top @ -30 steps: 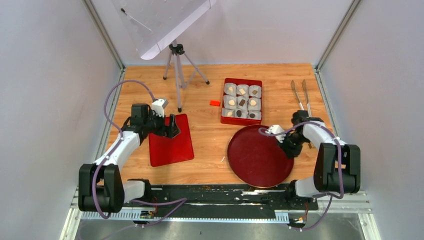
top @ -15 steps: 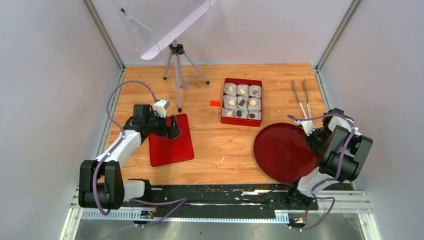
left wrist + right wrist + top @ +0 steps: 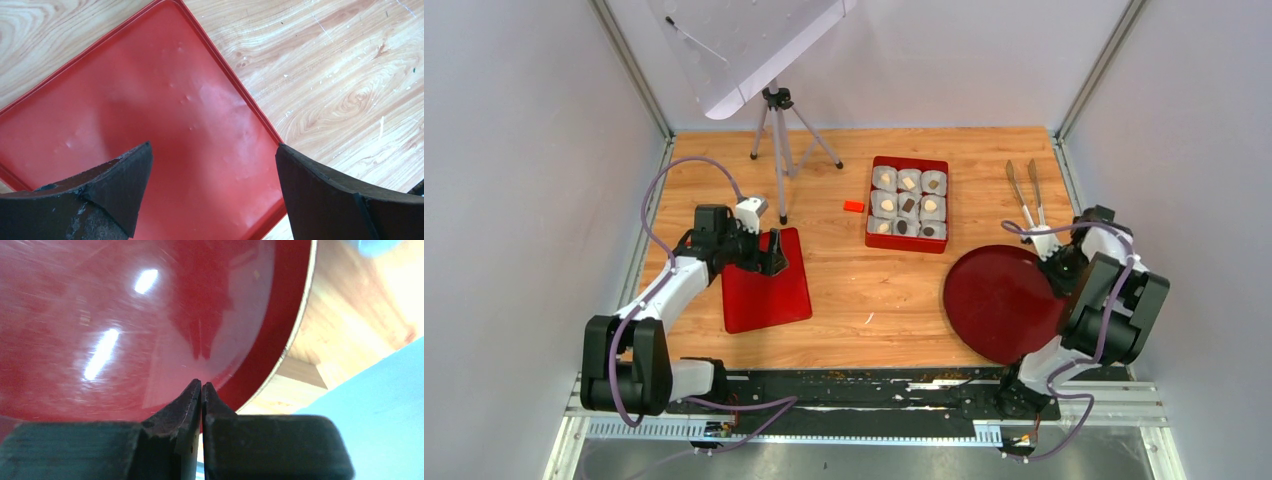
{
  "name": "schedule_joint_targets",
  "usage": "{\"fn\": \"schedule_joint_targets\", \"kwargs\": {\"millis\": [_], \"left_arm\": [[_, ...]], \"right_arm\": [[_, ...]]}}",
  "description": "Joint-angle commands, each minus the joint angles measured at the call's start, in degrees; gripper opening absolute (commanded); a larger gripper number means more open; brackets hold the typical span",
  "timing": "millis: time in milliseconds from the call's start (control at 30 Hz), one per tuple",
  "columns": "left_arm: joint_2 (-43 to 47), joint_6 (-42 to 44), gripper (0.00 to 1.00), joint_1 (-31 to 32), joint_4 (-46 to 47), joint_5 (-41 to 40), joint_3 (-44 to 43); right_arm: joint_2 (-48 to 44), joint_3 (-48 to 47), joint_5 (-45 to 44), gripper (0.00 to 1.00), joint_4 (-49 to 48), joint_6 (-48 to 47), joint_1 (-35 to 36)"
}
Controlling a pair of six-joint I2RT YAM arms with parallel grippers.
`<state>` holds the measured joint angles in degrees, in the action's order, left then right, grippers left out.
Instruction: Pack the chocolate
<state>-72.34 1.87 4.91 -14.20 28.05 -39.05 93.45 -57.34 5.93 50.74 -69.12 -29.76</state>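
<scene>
Dragged rightward, the round plate (image 3: pixel 999 305) now lies at the counter's (image 3: pixel 854 300) right edge, with the right gripper (image 3: pixel 1056 268) at its rim and that arm folded back. From above, the chocolate (image 3: pixel 908 205) sits in paper cups (image 3: pixel 941 189) inside the red box (image 3: pixel 907 246). An orange block (image 3: pixel 854 206) lies just beside it, with tongs (image 3: pixel 1029 195) and a tripod (image 3: pixel 776 140) farther off.

Left wrist view: the left gripper (image 3: pixel 212 165) hangs released over a flat red tray (image 3: pixel 150 100).

Right wrist view: clenched fingers (image 3: pixel 170 440) over the plate, not pinching it; whether they touch it I cannot tell.
</scene>
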Motion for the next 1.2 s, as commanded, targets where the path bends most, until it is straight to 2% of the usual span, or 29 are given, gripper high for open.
{"fn": "schedule_joint_targets", "kwargs": {"millis": [0,100,200,333,467,567,700,1033,1167], "left_arm": [[0.12,1.21,1.0,0.33,0.65,-0.01,-1.48],[0.24,1.19,1.0,0.28,0.75,-0.09,-1.38],[0.18,1.16,1.0,0.31,0.46,-0.01,-1.7],[0.68,1.47,1.0,0.3,-0.31,-0.14,-2.36],[1.75,1.87,1.0,0.35,-0.66,-0.36,-2.15],[2.93,2.15,1.0,0.28,-0.7,-0.41,-1.53],[4.5,2.94,1.0,0.24,-1.75,-0.78,-1.01],[4.75,2.49,1.0,-0.05,-1.49,-0.35,-0.33],[4.03,1.8,1.0,-0.05,-0.87,-0.02,-0.55]], "right_arm": [[-8.82,-0.09,4.33,0.07,5.39,3.43,10.08],[-12.79,-0.09,7.23,0.08,5.74,6.67,19.46],[-11.98,-3.67,11.77,0.09,2.83,12.46,27.63],[-4.55,-12.08,14.03,0.08,-0.12,18.61,37.15],[3.14,-17.78,12.85,0.05,-2.17,17.59,43.61],[9.37,-22.97,11.75,0.0,-1.66,17.63,46.49],[14.49,-27.81,11.28,0.0,-1.92,17.72,49.24],[14.72,-34.54,14.79,0.0,-0.08,18.59,52.63],[16.85,-37.96,11.43,0.0,-2.55,19.9,52.61]]}}
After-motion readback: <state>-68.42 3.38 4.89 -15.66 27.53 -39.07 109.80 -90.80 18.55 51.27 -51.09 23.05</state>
